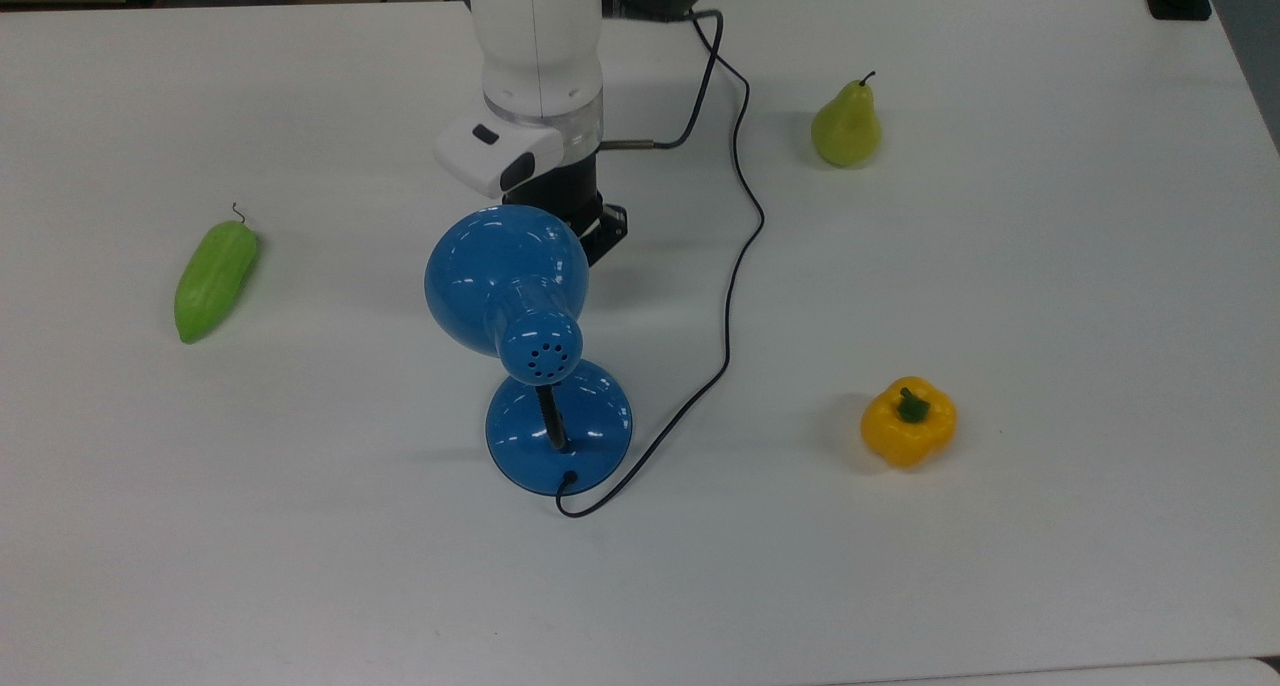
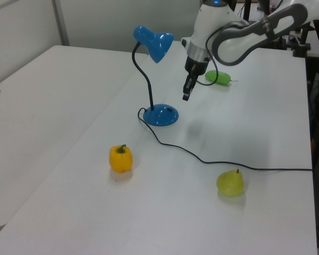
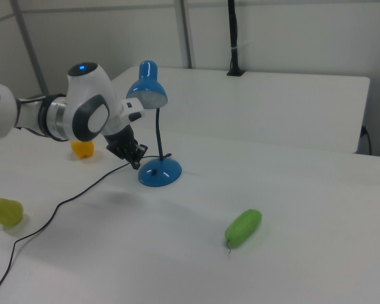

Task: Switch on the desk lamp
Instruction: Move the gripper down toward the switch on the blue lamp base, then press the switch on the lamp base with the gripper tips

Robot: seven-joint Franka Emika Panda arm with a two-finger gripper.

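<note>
left view: gripper [image 2: 185, 96] hangs to the right of the desk lamp [image 2: 160, 114] base (jaws look together), no contact; lamp unlit, switch press left.

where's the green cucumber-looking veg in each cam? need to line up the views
Top view: the green vegetable lies at the top view's far left, left of the desk lamp.
Left view: the same vegetable lies at upper centre-right, beyond the arm, partly behind it.
Right view: it lies at lower centre-right, nearest the camera.
Shared landmark: the desk lamp's blue base.
</note>
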